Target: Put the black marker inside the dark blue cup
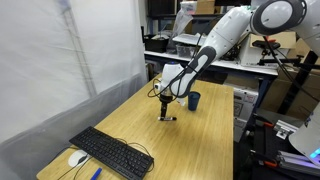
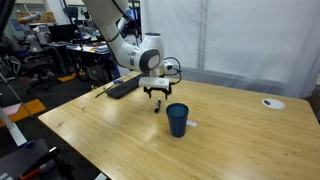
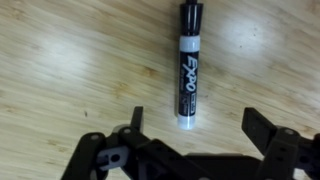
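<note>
The black marker lies flat on the wooden table, black cap away from me, pale labelled barrel end between my fingers. My gripper is open, a finger on each side of the marker's near end, not touching it. In both exterior views the gripper hangs just above the table with the marker below it. The dark blue cup stands upright a short way from the gripper.
A black keyboard and a white cable-hole cover lie at one end of the table. A small pale object lies beside the cup. A white disc sits near a far edge. Desks and equipment surround the table.
</note>
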Available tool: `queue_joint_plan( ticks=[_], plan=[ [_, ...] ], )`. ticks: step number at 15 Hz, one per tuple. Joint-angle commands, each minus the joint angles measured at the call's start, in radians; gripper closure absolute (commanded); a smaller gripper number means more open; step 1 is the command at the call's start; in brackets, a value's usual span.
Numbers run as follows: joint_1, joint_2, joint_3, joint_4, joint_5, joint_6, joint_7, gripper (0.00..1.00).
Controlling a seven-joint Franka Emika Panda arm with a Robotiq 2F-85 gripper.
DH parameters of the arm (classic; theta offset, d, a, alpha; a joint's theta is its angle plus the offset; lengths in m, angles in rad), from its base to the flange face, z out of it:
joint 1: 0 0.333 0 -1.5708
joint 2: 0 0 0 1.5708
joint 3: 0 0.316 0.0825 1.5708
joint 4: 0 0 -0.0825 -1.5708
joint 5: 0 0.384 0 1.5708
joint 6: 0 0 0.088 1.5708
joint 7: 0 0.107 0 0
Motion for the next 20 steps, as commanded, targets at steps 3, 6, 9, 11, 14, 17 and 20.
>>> queue_joint_plan(
  ticks=[3, 6, 9, 11, 14, 17, 20],
  plan=[
    [0.008, 0.047, -0.011, 0.076, -0.015, -0.061, 0.008, 0.0],
    [0.005, 0.07, -0.006, 0.097, -0.018, -0.066, -0.006, 0.0],
    [0.007, 0.084, -0.005, 0.114, -0.021, -0.07, -0.008, 0.0],
    [0.011, 0.087, -0.005, 0.12, -0.023, -0.071, -0.009, 0.26],
    [0.022, 0.088, -0.009, 0.123, -0.026, -0.069, -0.003, 0.47],
    [0.024, 0.087, -0.009, 0.128, -0.032, -0.069, -0.003, 0.67],
    [0.028, 0.086, -0.012, 0.128, -0.038, -0.066, 0.0, 0.88]
  ],
)
